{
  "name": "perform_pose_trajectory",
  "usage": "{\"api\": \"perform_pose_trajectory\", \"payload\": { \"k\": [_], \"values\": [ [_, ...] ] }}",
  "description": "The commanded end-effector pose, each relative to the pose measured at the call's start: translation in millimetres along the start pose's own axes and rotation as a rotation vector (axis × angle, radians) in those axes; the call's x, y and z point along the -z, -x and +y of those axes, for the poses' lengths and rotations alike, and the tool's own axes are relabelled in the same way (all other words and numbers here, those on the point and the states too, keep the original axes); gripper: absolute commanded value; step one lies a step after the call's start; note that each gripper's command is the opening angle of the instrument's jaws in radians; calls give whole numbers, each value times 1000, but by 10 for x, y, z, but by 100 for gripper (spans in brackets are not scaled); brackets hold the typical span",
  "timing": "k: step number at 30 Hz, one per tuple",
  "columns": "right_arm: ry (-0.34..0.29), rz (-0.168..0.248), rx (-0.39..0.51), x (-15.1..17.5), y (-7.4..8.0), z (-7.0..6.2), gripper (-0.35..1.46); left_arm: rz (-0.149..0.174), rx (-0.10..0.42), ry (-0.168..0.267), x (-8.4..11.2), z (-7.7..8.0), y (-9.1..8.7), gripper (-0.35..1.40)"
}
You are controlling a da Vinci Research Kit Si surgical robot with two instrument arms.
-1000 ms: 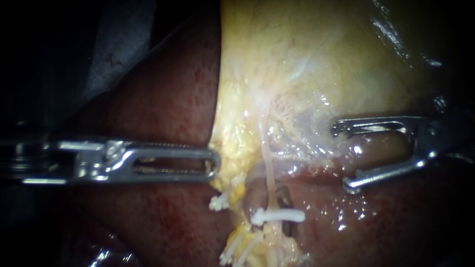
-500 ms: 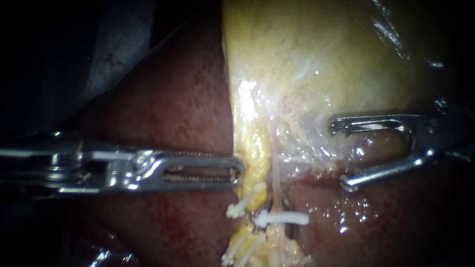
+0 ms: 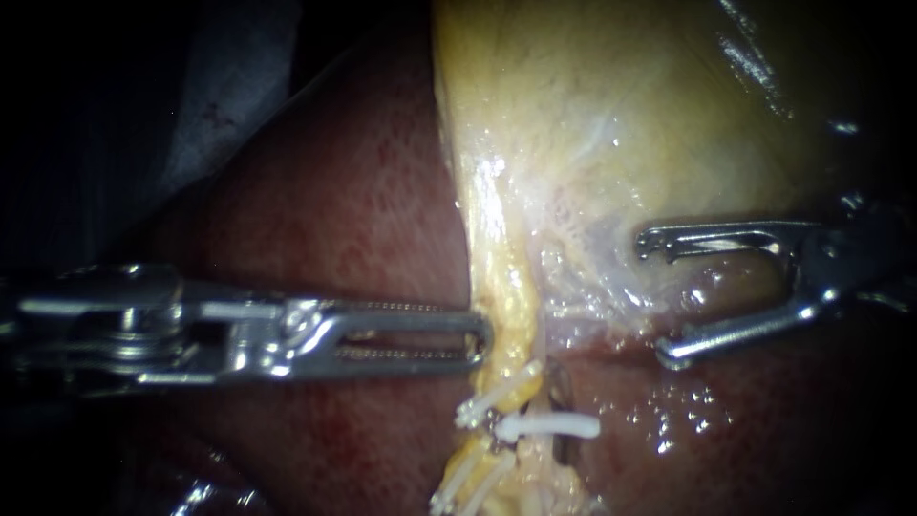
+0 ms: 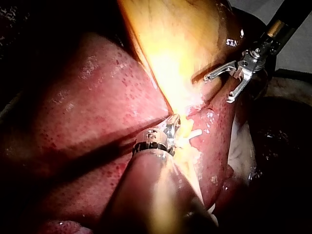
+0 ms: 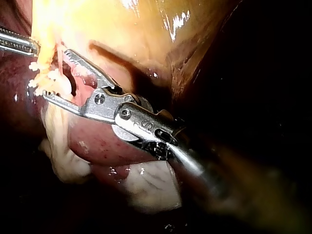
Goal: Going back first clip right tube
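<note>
Your right instrument (image 3: 661,298) stands with its jaws wide apart, off to the side of the white clip (image 3: 546,425).
The clip lies crosswise on a thin pale tube (image 3: 536,380), low between both tips, with more white clips (image 3: 480,409) just beside it. Your left instrument (image 3: 482,336) has its tip against the yellow fat (image 3: 506,287) at the liver (image 3: 334,210) edge; whether it grasps the fat or only presses it, you cannot tell. The gallbladder (image 3: 592,96) hangs above.

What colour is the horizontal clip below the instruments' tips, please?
The clip is white; it shows best in the endoscope view.
</note>
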Motion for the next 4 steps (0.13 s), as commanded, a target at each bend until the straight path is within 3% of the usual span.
{"api": "perform_pose_trajectory", "payload": {
  "k": [1, 4],
  "values": [
    [0, 0, 0, 0, 0, 0, 60, 0, 0, 0, 0, 0, 0, -35],
    [0, 0, 0, 0, 0, 0, 60, 3, 0, 1, 1, 1, 0, -35]
  ]
}}
